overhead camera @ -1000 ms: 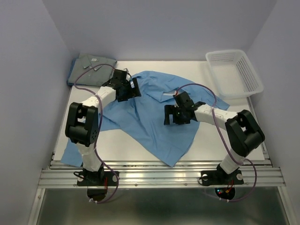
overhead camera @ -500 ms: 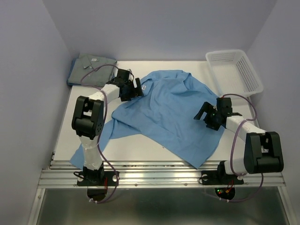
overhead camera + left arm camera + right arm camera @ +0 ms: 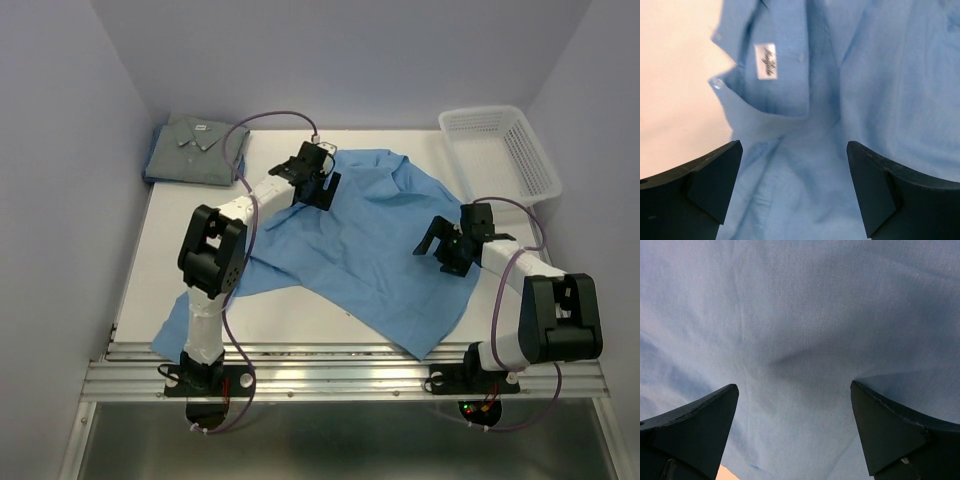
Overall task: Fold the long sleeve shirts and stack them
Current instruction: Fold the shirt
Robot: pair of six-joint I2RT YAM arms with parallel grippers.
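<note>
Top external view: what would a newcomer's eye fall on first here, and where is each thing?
A light sky-blue shirt lies spread and rumpled across the middle of the table. The left fingers stand open over its collar, the right fingers open over its right side. A folded grey-blue shirt sits in the far left corner, a white mesh basket in the far right.

We hold two arms. Left arm (image 3: 212,252) and right arm (image 3: 560,318): white-wrapped links between bulky black joint housings. One purple cable (image 3: 270,113) loops along each. Black base plates (image 3: 208,380); small red and green lights (image 3: 470,408) by the right one. Left fingers (image 3: 700,190) and right fingers (image 3: 690,435): dark matte wedges.
</note>
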